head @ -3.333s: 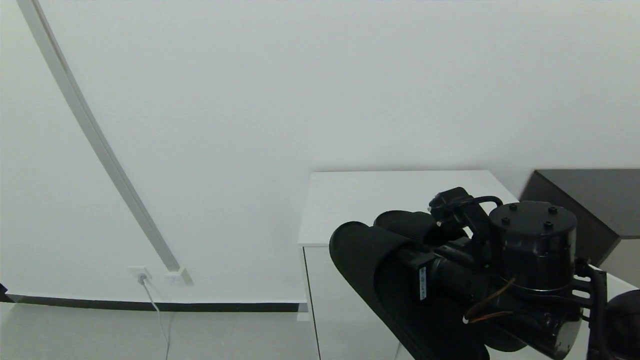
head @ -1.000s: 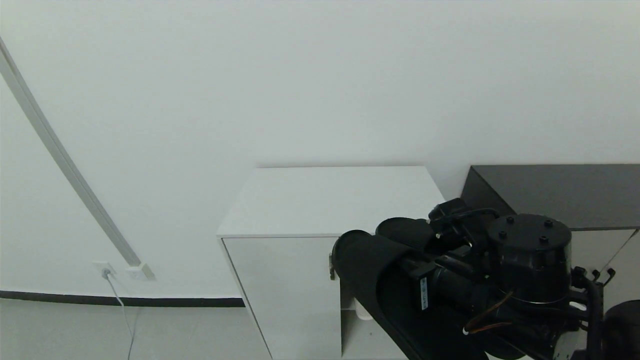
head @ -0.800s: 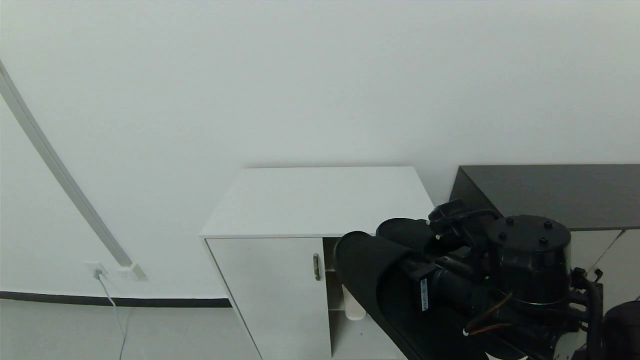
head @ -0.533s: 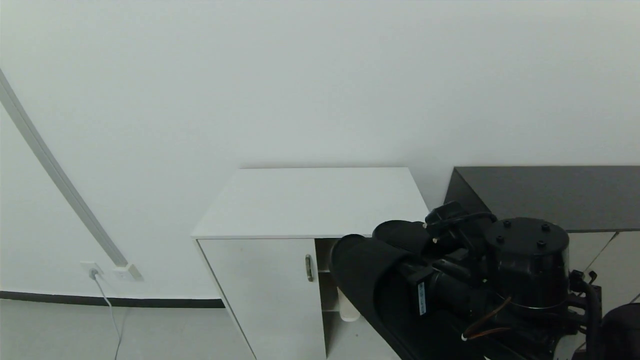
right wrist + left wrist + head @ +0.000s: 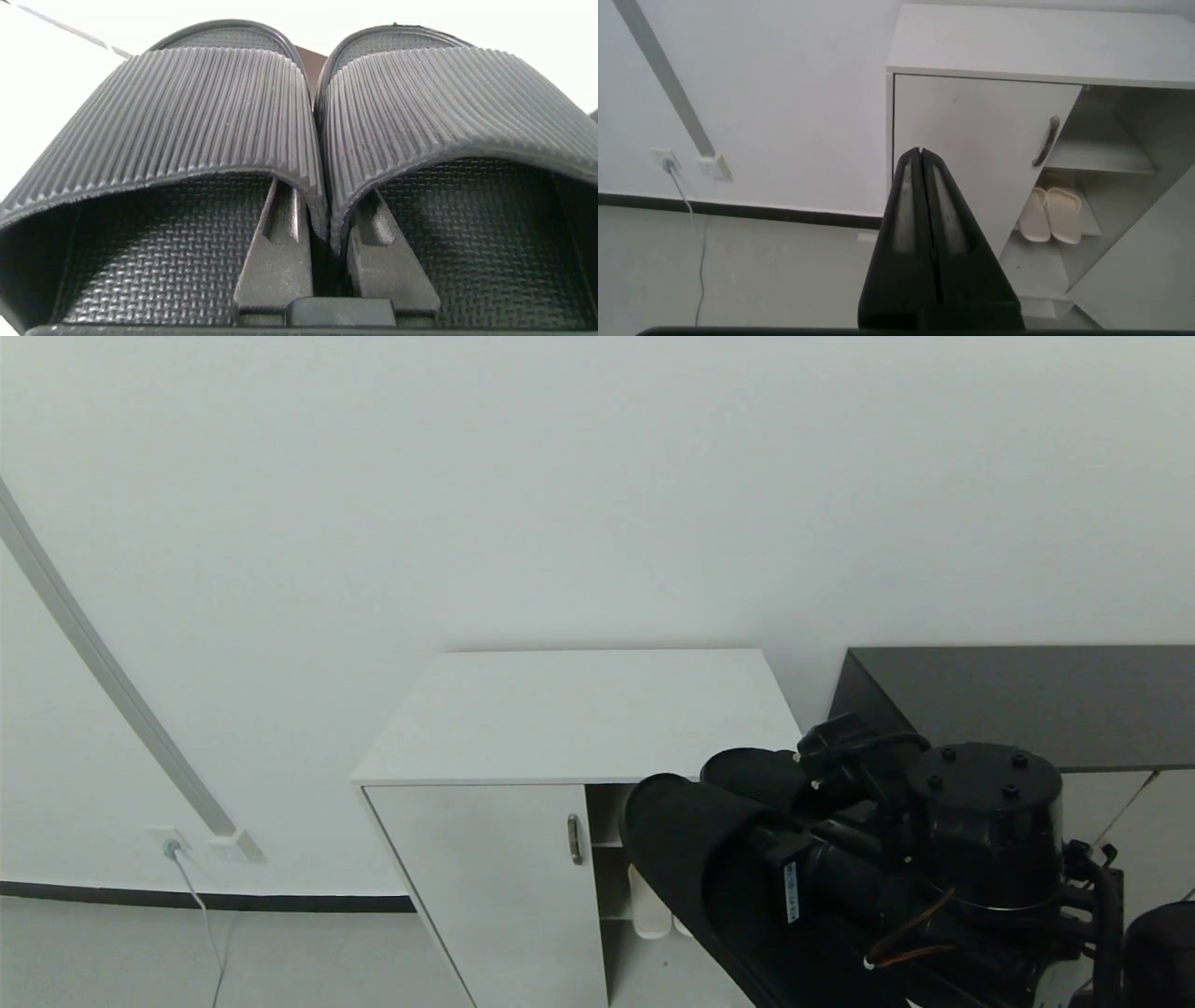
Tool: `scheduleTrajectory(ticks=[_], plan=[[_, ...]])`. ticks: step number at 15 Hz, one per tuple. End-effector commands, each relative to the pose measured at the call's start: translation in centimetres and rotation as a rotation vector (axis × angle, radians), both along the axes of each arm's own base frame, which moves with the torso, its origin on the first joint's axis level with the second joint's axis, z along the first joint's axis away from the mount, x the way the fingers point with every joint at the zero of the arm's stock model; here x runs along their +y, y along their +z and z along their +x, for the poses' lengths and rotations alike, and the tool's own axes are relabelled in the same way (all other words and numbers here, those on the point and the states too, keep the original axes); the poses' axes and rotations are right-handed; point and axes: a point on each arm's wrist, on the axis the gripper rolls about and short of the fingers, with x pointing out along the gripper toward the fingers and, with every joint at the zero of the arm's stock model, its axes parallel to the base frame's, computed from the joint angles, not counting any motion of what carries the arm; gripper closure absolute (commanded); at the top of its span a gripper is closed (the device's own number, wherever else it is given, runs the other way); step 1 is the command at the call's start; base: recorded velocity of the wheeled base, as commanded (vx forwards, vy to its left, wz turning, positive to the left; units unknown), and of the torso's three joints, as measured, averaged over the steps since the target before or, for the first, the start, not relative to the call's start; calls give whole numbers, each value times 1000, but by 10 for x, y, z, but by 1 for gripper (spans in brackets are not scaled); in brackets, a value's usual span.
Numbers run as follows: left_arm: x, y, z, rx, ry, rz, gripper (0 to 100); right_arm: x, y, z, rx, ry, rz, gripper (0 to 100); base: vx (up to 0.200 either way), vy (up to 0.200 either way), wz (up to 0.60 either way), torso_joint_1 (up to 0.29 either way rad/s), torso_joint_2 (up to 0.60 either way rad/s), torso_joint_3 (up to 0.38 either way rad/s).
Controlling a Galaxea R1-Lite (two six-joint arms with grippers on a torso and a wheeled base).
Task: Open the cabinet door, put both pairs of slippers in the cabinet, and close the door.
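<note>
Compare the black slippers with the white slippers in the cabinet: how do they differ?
Colour: the black slippers are dark with ribbed straps, the white slippers pale.
Place: the black slippers are outside the cabinet; the white slippers are inside it.
Support: the black slippers are clamped in the right gripper; the white slippers lie flat, untouched.
Shared: each pair sits side by side.

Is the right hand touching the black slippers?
Touching. Right wrist view: the right hand has its fingers under the straps, clamping the black slippers together.
</note>
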Motion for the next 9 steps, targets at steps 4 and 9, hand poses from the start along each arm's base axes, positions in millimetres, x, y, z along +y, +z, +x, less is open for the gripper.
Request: scheduleTrajectory(ticks=[4,9], plan=[[0,0,0,1,-1,0,100,0,-2,-1,5,3,-5,100,0,0,0,-140,306,171],[0,0,0,1,1,0,100,-1,-3,-2,0,6,-20,100,0,0,0,-159,370,209]])
